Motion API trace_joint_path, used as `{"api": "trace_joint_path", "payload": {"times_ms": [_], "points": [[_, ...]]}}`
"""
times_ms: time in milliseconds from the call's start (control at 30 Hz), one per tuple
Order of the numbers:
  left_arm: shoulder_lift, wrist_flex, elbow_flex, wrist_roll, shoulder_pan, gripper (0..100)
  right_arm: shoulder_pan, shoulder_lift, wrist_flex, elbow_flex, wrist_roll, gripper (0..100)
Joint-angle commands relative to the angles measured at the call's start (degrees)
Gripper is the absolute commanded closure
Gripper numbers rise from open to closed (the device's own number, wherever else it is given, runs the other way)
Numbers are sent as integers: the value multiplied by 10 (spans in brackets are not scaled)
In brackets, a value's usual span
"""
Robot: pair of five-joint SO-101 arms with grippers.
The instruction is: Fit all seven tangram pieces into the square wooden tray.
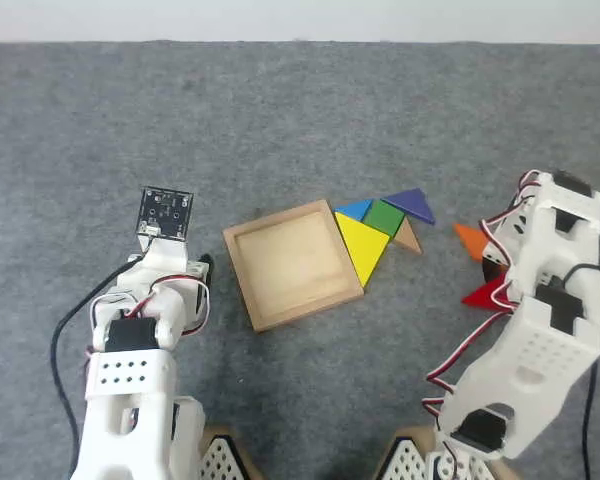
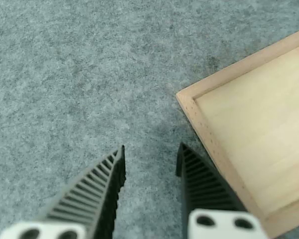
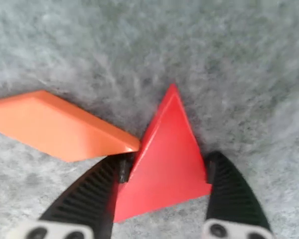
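Note:
The square wooden tray (image 1: 242,262) lies empty at mid table. Touching its right side is a yellow triangle (image 1: 363,245), with a blue triangle (image 1: 354,210), a green square (image 1: 383,216), a purple piece (image 1: 410,204) and a tan triangle (image 1: 408,237) clustered around it. Farther right lie an orange piece (image 1: 470,240) and a red triangle (image 1: 487,294). My right gripper (image 3: 164,164) is closing on the red triangle (image 3: 167,154), a finger at each side, with the orange piece (image 3: 60,127) touching it. My left gripper (image 2: 150,149) hangs open over bare carpet beside the tray's corner (image 2: 189,97).
Grey carpet covers the whole table. The left arm's base (image 1: 130,400) and the right arm's body (image 1: 530,350) stand along the near edge. A pale wall strip runs along the far edge.

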Motion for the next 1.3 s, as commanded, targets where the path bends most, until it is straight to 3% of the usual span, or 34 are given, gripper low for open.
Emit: {"api": "trace_joint_path", "payload": {"times_ms": [0, 367, 767, 900, 1067, 1267], "points": [[0, 3, -8, -4, 4, 829, 10, -38, 15, -11, -6, 873], [0, 3, -8, -4, 4, 829, 21, -257, 95, 19, -8, 868], [-1, 3, -8, -4, 4, 829, 31, -480, -43, 311, 25, 868], [-1, 3, -8, -4, 4, 829, -2, -478, -107, 343, 29, 853], [1, 3, -8, -4, 4, 829, -29, -390, -101, 271, -52, 660], [0, 3, -8, -4, 4, 829, -52, -210, -59, 130, -95, 693]]}}
